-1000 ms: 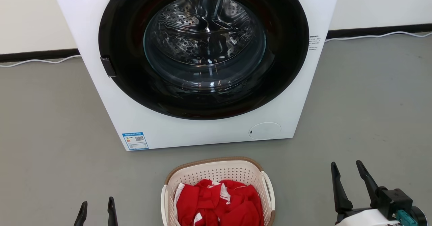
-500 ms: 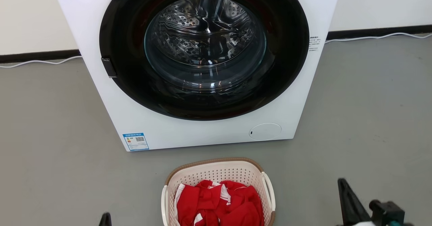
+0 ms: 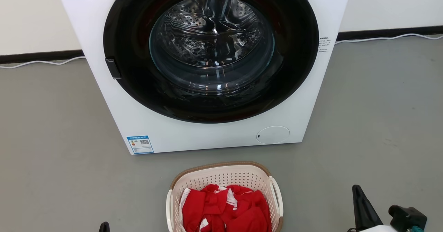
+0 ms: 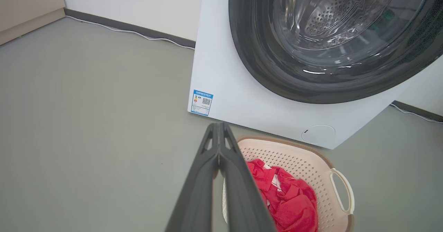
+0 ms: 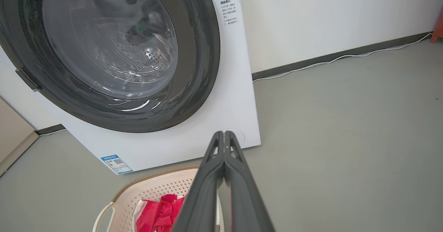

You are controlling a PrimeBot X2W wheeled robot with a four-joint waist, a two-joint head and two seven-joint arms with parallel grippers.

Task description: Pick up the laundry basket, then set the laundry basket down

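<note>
The left gripper (image 4: 218, 130) and the right gripper (image 5: 224, 136) are seen closed tight on nothing, each apart from the basket (image 3: 221, 176).

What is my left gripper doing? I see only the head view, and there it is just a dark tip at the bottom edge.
Observer: In the left wrist view the left gripper is shut, its fingers pressed together with nothing between them.
Operator: Thank you. Is there something to the right of the washing machine that I miss?
Observer: Yes, an orange-red thing sits by the wall, cut off by the right wrist view's right edge. I cannot tell what it is.
</note>
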